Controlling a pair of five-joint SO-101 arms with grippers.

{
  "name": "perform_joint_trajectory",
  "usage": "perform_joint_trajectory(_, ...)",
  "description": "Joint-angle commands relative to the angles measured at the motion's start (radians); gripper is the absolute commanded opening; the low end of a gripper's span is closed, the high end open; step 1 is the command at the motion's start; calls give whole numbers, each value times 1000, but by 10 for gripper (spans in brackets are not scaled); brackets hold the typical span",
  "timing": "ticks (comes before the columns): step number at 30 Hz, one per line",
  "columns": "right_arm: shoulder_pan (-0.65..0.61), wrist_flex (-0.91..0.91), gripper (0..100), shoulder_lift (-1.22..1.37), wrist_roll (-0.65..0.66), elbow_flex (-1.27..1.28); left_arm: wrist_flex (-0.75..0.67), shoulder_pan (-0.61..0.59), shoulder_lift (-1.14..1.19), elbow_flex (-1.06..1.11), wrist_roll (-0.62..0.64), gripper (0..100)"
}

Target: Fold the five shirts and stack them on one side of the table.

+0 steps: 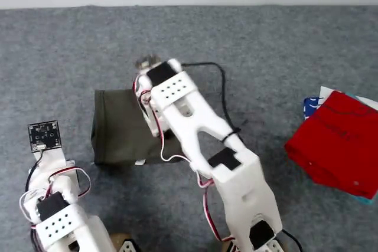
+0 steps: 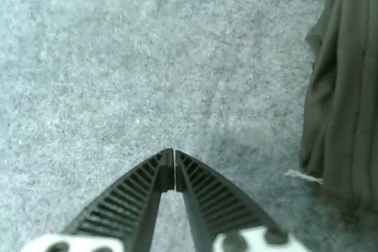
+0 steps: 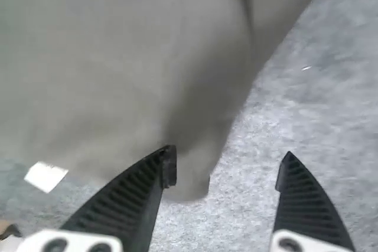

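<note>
Olive shirt (image 1: 121, 127) lies folded into a rectangle on the grey bench (image 1: 266, 45), left of centre. A small white tag (image 1: 140, 162) sticks out at its near edge.

Right arm (image 1: 201, 128) reaches from the near edge across the shirt's right side, with its wrist over the far right corner. A black cable (image 1: 221, 81) runs along it.

Right gripper (image 3: 229, 169) is open, jaws wide apart and nothing between them. One finger (image 3: 159, 172) sits at the shirt's edge, just over the olive shirt (image 3: 118, 57). The other finger is over bare bench (image 3: 331, 98). Can't tell whether the first one touches the cloth. The tag (image 3: 46, 176) shows beside that finger.

Left arm (image 1: 56, 205) is at the near left corner, beside the shirt and apart from it.

Left gripper (image 2: 174, 169) is closed, tips together and holding nothing. It points down at bare bench (image 2: 118, 57). The olive shirt (image 2: 345, 87) edge is off to one side, with a white thread at its corner.

Red shirt (image 1: 336, 143) lies folded at the right side of the bench, well apart from the olive one. It sits on top of a pile. Blue-and-white cloth (image 1: 312, 105) peeks out from under its far edge. How many pieces are under it, I can't tell.
</note>
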Motion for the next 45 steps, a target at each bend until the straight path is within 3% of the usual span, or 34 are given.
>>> perform_joint_trajectory(1,-21,21,280,68,-15,-6,-26,-5,-9,-25,8,15)
perform_joint_trajectory(9,-88,19,254,153,-9,-6,-31,77,-11,-10,8,16)
perform_joint_trajectory(15,-50,16,0,153,64,-6,-31,80,-11,-8,8,16)
perform_joint_trajectory(21,31,38,10,119,203,-5,-31,81,-11,-7,6,16)
perform_joint_trajectory(28,140,39,10,-102,341,32,-31,81,-11,-7,6,16)
perform_joint_trajectory(33,266,39,10,-265,566,160,-31,81,-11,-7,6,16)
perform_joint_trajectory(38,470,25,10,-312,904,226,-31,81,-11,-7,6,16)
perform_joint_trajectory(43,659,-197,9,-312,1254,226,-31,81,-11,-7,6,16)
perform_joint_trajectory(45,685,-298,9,-312,1323,226,-31,81,-11,-5,6,16)
